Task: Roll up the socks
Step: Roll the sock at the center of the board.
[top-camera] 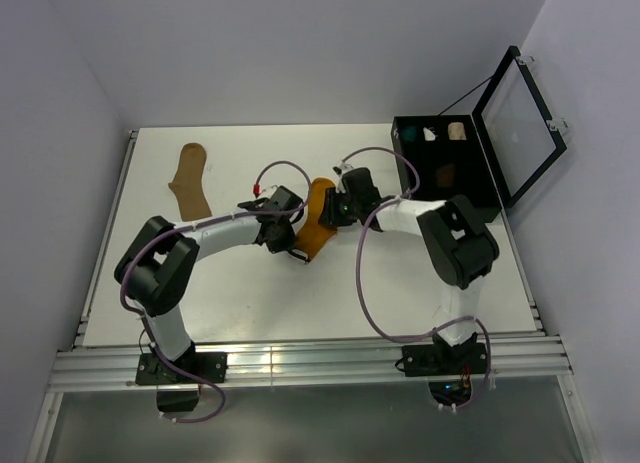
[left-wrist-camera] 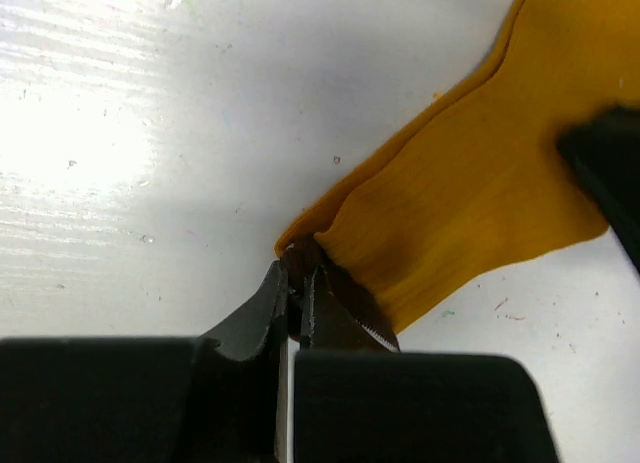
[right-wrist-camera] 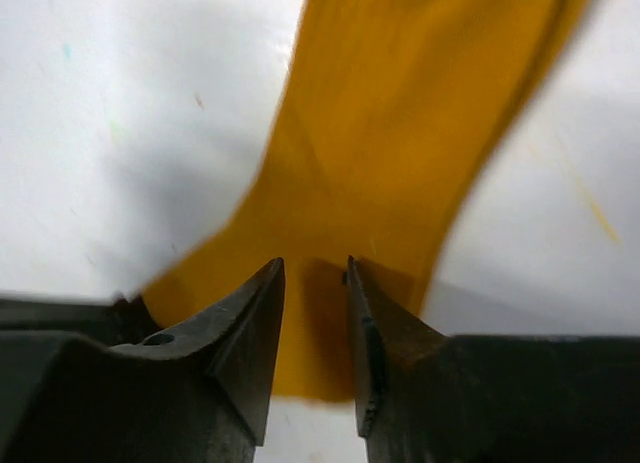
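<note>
Left tool (left-wrist-camera: 298, 286) pinching mustard-orange sock (left-wrist-camera: 480, 203) corner, white table (left-wrist-camera: 150, 133)

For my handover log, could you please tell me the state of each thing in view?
mustard-orange sock: unrolled, one corner pinched.
tan sock: lying flat, unrolled, untouched.
black case: lid open.
left gripper: shut on the mustard-orange sock.
right gripper: jaws apart over the mustard-orange sock.

The white table (top-camera: 240, 293) is carrying 2 socks, a tan sock (top-camera: 189, 181) lying toward 10 o'clock and a mustard-orange sock (top-camera: 318, 215) near centre, plus an open black case (top-camera: 470, 175) sitting at 2 o'clock.
</note>
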`<control>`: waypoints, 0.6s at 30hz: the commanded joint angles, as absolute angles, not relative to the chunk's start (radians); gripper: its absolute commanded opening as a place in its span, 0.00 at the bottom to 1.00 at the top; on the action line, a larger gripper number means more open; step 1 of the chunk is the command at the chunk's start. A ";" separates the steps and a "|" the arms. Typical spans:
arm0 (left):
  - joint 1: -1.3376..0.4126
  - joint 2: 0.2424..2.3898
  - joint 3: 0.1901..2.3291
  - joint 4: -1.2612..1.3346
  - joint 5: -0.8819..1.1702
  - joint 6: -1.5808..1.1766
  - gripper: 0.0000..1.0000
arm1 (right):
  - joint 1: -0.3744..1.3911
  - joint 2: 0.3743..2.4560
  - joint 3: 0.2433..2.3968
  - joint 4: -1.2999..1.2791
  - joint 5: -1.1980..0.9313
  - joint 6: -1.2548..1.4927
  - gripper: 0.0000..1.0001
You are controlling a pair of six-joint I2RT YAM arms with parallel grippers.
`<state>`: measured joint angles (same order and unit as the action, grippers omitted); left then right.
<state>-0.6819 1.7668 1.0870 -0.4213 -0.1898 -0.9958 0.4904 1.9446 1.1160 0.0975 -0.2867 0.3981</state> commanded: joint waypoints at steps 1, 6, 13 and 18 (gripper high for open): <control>-0.683 1.795 1.143 -0.491 -0.221 -0.953 0.00 | 0.517 1.745 0.993 0.222 -0.220 0.299 0.41; -0.683 1.815 1.183 -0.520 -0.216 -0.948 0.00 | 0.661 1.568 0.763 0.359 -0.088 0.206 0.48; -0.675 1.839 1.207 -0.540 -0.187 -0.945 0.00 | 0.851 1.569 0.678 0.498 0.052 0.143 0.54; -0.673 1.844 1.221 -0.555 -0.181 -0.943 0.00 | 0.891 1.635 0.701 0.528 0.095 0.135 0.55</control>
